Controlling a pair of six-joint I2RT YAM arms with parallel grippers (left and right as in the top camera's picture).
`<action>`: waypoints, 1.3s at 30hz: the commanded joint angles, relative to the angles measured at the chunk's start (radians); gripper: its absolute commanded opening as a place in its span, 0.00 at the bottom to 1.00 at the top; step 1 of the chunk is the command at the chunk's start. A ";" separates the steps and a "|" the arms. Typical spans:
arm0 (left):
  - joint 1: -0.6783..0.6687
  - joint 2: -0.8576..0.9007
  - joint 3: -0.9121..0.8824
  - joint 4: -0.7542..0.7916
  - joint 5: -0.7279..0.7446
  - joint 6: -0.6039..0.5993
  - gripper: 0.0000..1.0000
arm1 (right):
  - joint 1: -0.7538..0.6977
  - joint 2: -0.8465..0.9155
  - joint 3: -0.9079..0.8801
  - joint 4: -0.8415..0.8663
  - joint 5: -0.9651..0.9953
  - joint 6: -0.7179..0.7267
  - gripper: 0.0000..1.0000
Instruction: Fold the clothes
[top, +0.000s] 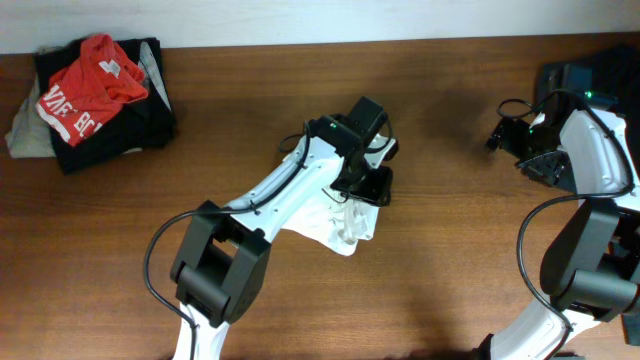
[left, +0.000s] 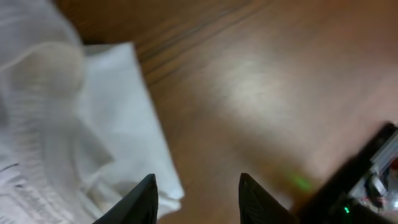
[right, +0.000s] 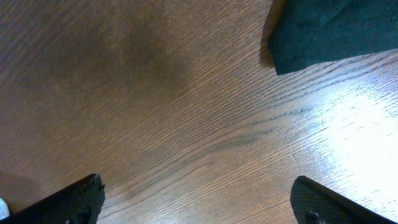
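Note:
The white shirt (top: 345, 228) lies bunched in the middle of the table, mostly hidden under my left arm. In the left wrist view the white shirt (left: 93, 124) fills the left side, blurred, with a corner right by the left finger. My left gripper (left: 198, 190) is open with a corner of the shirt and bare wood between its fingers; in the overhead view the left gripper (top: 363, 186) sits at the shirt's right edge. My right gripper (right: 199, 199) is open wide over bare wood. A dark slate garment (right: 329, 31) lies just beyond it.
A pile at the back left holds a red garment with white lettering (top: 88, 85) on a black garment (top: 115, 132), with a pale cloth (top: 24, 135) beside it. The right arm (top: 590, 150) stands at the right edge. The table (top: 450, 260) is brown wood.

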 joint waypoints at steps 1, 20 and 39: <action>-0.005 -0.007 0.138 -0.070 0.027 0.091 0.41 | -0.003 0.002 0.017 0.001 0.016 0.013 0.99; -0.008 0.217 0.188 -0.284 -0.171 0.072 0.29 | -0.003 0.002 0.017 0.001 0.016 0.013 0.99; -0.101 0.247 0.290 -0.251 -0.234 0.074 0.16 | -0.003 0.002 0.017 0.001 0.016 0.013 0.99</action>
